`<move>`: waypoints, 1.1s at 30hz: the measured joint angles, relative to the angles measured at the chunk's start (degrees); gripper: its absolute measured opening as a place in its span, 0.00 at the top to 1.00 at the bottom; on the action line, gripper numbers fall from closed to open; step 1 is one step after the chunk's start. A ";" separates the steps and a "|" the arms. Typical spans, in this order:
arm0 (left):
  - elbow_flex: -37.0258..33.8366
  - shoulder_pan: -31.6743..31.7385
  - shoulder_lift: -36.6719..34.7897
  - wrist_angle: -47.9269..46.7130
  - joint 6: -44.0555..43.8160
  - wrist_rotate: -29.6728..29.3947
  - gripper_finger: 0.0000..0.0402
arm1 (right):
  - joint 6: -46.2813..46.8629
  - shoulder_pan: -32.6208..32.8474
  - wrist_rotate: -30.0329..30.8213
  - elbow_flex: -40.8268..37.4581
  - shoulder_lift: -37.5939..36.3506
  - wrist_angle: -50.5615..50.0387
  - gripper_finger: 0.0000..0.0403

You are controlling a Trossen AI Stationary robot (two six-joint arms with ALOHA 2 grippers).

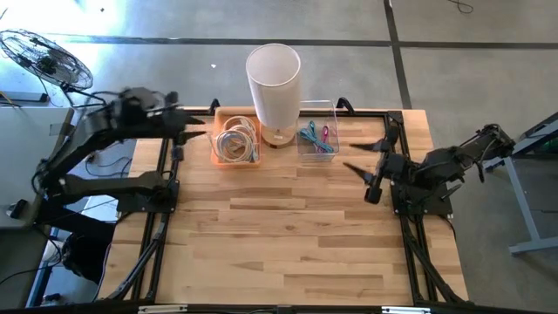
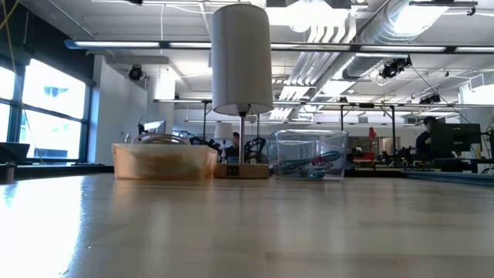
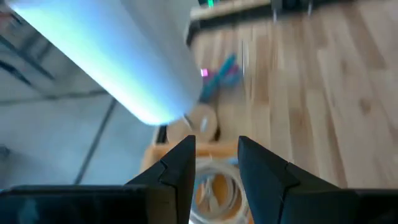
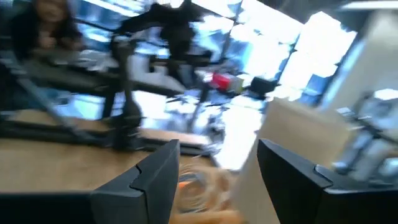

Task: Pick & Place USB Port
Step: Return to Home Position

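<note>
Bare tabletop [image 2: 231,232] fills the low view's foreground. No arm shows in it, so both claws hang well up off it. Behind, in a row: orange bin [image 2: 164,162], lamp [image 2: 241,58], clear bin [image 2: 310,154].

Cables all look binned. White cable [image 1: 234,141] lies coiled in the orange bin. Pink cable [image 1: 324,133] & blue cable [image 1: 309,138] lie in the clear bin. Nothing loose shows on the tabletop. Job reads as done, bar parking the arms.

Risks, as I judge them:
- Left claw [image 1: 200,131] hovers just beside the orange bin's outer rim, pointing at it, w/ the lamp shade near. A pull-back that dips or swings wide could clip the rim & shove the bin. It could also tap the lamp, which is tall on a small base & prob. tips easily.
- A loop of white cable arches above the bin's rim in the low view. A low finger could hook it & drag it out.
- Right claw [image 1: 356,155] sits near the clear bin's outer side. Same nudge risk, but smaller, since it's farther off.

Claws: left one is parted only narrowly, w/ nothing in the gap & touching nothing. The white cable shows through the gap, below it. Right one is about half open, empty, also touching nothing.
</note>
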 joint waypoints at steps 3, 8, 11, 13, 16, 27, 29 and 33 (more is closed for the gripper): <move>0.02 -1.67 -4.31 0.22 -1.45 -0.36 0.71 | -5.20 -0.38 4.17 0.00 -0.72 4.52 0.48; 0.02 -3.60 -11.27 -0.24 -2.89 -0.38 0.71 | -7.36 -3.13 3.76 0.00 -3.71 7.53 0.50; 0.02 -3.60 -15.40 -0.24 -3.91 -0.59 0.71 | -7.31 -5.39 2.92 0.00 -5.82 7.73 0.52; 0.02 -3.60 -18.06 -0.24 -4.28 -1.82 0.71 | -7.33 -6.54 2.84 0.00 -7.15 7.50 0.54; 0.00 -3.58 -22.00 -0.51 -4.19 -3.88 0.71 | -7.34 -8.06 1.57 0.00 -9.06 5.17 0.59; -10.32 -3.56 -36.41 0.02 -4.14 -5.67 0.98 | 0.47 -10.91 0.95 0.00 -14.18 -11.01 0.98; -14.37 -3.56 -38.91 2.28 -4.30 -5.24 0.97 | 2.05 -10.91 0.90 0.00 -14.54 -12.40 0.97; -22.30 -3.56 -43.66 7.38 -4.36 -3.30 0.99 | 3.71 -10.91 1.01 0.00 -14.94 -15.25 0.99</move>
